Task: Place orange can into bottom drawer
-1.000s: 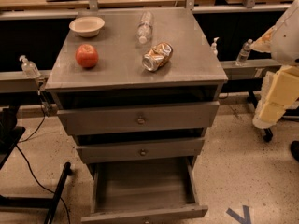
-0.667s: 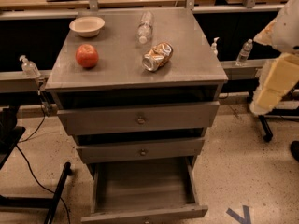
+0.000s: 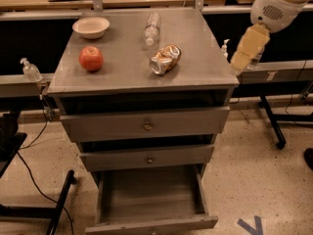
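Observation:
The orange can (image 3: 165, 59), dented and lying on its side, rests on the grey cabinet top (image 3: 195, 70), right of centre. The bottom drawer (image 3: 151, 224) is pulled open and I see nothing inside it. The two drawers above it are closed. My gripper (image 3: 243, 55), cream-coloured under the white arm (image 3: 276, 4), hangs in the air just off the cabinet's right edge. It is right of the can, apart from it, and holds nothing that I can see.
A red apple (image 3: 91, 58), a white bowl (image 3: 91, 27) and a clear water bottle (image 3: 152, 27) share the cabinet top. A sanitiser bottle (image 3: 31, 70) stands on the left rail. Black stand legs (image 3: 271, 121) are on the right, and a frame with a cable (image 3: 54, 204) on the left floor.
The arm has swung left, bringing my gripper from well right of the cabinet to its right edge. The can and the drawers have not moved.

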You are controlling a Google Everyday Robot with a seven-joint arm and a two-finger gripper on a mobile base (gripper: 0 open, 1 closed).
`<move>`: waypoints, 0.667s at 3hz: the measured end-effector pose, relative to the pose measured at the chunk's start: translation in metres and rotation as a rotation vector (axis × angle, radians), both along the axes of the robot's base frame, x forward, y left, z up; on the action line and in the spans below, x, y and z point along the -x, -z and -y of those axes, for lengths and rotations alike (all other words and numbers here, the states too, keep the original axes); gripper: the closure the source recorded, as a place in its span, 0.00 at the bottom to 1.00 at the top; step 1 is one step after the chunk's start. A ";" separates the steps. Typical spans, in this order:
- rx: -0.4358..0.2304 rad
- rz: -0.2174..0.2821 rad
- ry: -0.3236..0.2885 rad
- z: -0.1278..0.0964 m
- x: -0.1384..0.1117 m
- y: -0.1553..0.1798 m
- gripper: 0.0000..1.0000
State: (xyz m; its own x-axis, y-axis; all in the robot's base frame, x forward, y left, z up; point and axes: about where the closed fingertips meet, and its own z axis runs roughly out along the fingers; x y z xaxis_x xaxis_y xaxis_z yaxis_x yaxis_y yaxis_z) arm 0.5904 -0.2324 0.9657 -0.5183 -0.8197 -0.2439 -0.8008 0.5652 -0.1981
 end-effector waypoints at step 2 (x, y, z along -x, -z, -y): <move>-0.132 0.041 0.357 0.009 -0.062 0.013 0.00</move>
